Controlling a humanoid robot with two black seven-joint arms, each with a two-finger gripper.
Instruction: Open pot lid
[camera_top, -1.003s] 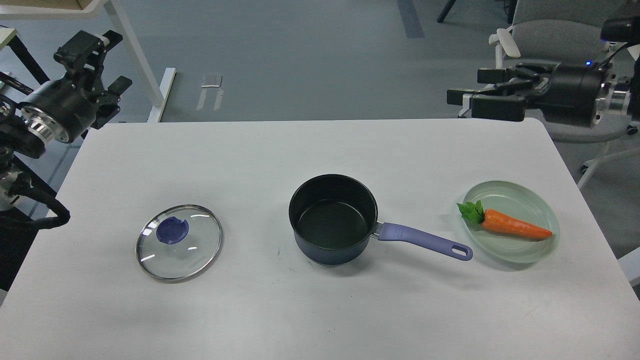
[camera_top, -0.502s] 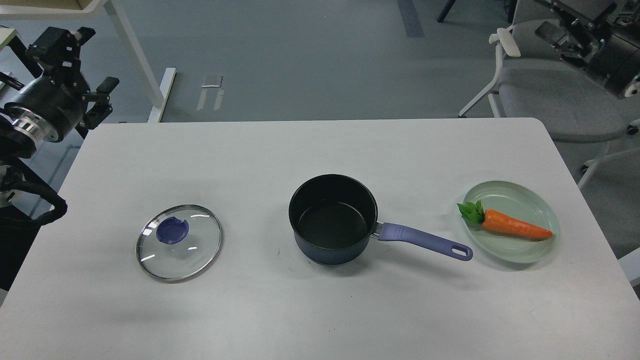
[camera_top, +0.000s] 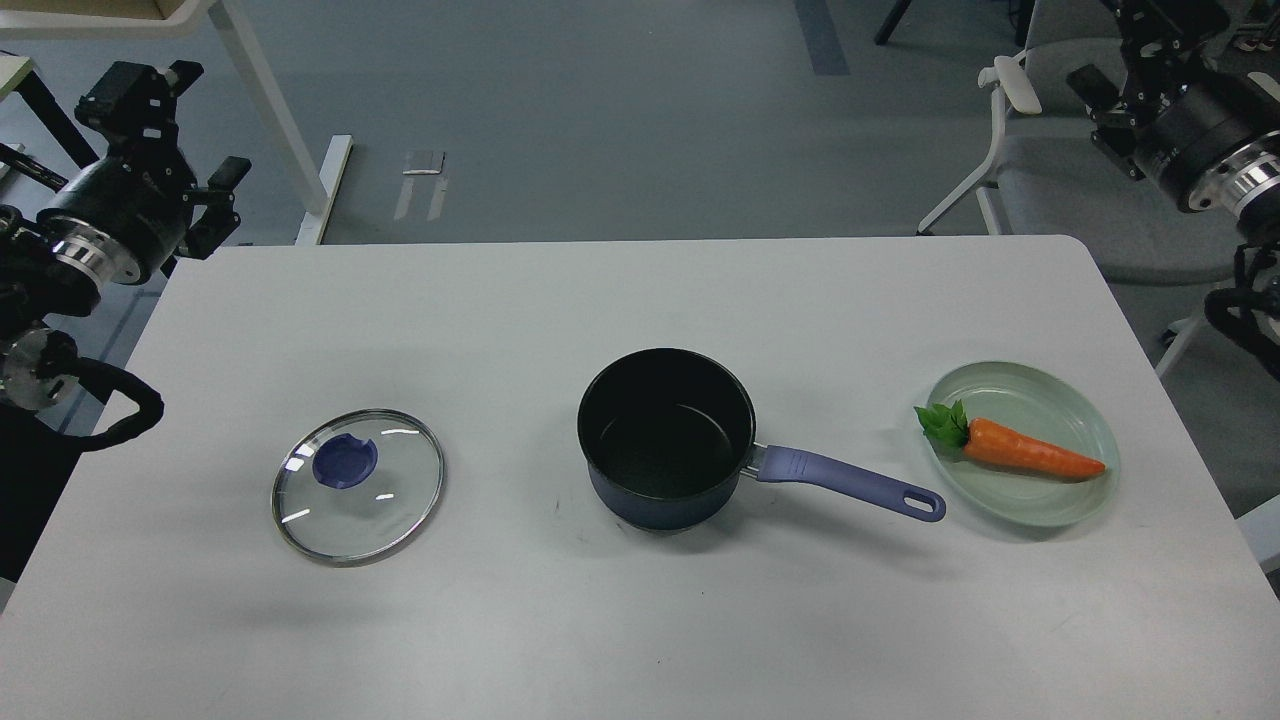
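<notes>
At the far left our left pincer (camera_top: 160, 115) hangs off the desk's back-left corner, raised above the floor and holding nothing; its fingers look spread, one at the top and one lower to the right, with a clear gap between them. Moving right onto the white desk (camera_top: 640, 300), the glass pot lid (camera_top: 358, 486) lies flat on the surface, steel rim all round and its blue knob (camera_top: 345, 462) showing through the glass, well apart from the pot. Near the middle stands the dark blue saucepan (camera_top: 666, 438), uncovered, its black inside bare and empty, with the lilac handle (camera_top: 850, 484) pointing right and slightly toward us. Further right, a pale green plate (camera_top: 1040, 390) carries a toy carrot (camera_top: 1030, 452), leaves to the left, tip to the right; the handle's end sits near the plate but does not touch it. At the top right our right pincer (camera_top: 1125, 60) is up over the grey chair (camera_top: 1090, 200), away from the desk; it is dark and partly cut by the frame edge, but its fingers are spread apart with a clear gap. We judge the task done: the lid is off and set down, both arms stand clear, and nothing appears left to do.
</notes>
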